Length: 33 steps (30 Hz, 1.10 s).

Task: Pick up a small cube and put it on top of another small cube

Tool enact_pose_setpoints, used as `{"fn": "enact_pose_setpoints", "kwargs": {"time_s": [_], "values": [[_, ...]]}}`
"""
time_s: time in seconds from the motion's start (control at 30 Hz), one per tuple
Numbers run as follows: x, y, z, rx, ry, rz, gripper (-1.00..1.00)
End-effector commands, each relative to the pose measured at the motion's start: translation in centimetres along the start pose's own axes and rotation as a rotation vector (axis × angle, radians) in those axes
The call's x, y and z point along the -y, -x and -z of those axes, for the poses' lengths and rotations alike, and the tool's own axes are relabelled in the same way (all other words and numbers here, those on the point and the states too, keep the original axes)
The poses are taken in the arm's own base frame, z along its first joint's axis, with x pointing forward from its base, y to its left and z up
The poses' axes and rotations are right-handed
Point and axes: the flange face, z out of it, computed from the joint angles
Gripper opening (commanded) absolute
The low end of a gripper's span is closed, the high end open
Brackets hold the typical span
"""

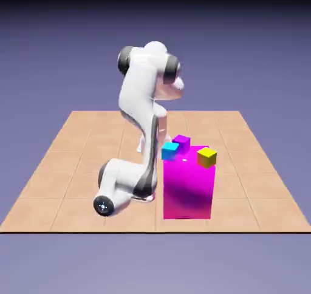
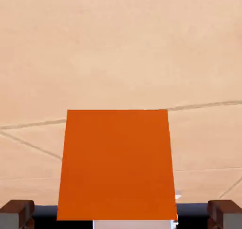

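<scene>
In the hand view the small orange cube (image 2: 116, 164) fills the lower middle and rests on the tan tiled table (image 2: 118, 48). My gripper (image 2: 121, 219) is open. Its two dark fingertips (image 2: 16, 214) show at the bottom corners, one on each side of the cube, each with a gap to it. In the exterior view the arm (image 1: 143, 104) bends low beside the tall magenta block; the hand and the orange cube are hidden there.
The tall magenta block (image 1: 188, 189) stands near the table's front edge, right next to the arm. A yellow cube (image 1: 206, 157) lies on it. A cyan cube (image 1: 169, 151) and a purple cube (image 1: 181, 143) show at its back left corner.
</scene>
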Motion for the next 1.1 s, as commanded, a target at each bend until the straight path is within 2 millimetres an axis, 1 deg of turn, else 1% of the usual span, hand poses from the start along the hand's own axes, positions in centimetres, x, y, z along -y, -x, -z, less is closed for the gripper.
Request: {"fn": "enact_pose_setpoints", "kwargs": {"time_s": [0.0,0.03,0.07,0.17,0.23,0.3,0.33,0.4,0.43,0.53,0.67,0.77,0.8,0.93,1.07], "values": [[0.0,0.0,-0.1,0.000,0.000,0.000,0.00],[0.0,0.0,-0.1,0.000,0.000,0.000,-1.00],[0.0,0.0,-0.1,0.000,0.000,0.000,-1.00],[-0.7,0.5,3.3,0.003,0.001,-0.003,-1.00],[-1.2,1.2,5.6,0.001,0.000,-0.001,-1.00],[-1.3,1.3,5.7,0.001,0.000,0.000,-1.00],[-2.2,2.3,8.6,-0.036,-0.069,0.045,-1.00],[-4.6,4.8,14.1,-0.119,-0.202,0.139,-1.00],[-4.7,6.7,15.0,-0.158,-0.195,0.196,-1.00],[-4.9,12.9,17.0,-0.280,-0.142,0.362,-1.00],[-6.0,21.3,18.7,-0.453,-0.055,0.568,-1.00],[-7.3,27.7,19.4,-0.589,0.024,0.709,-1.00],[-7.5,29.5,19.0,-0.628,0.067,0.743,-1.00],[-6.2,35.3,15.1,-0.754,0.326,0.820,-1.00],[-5.6,40.8,10.9,-0.902,0.594,0.860,-1.00]]}}
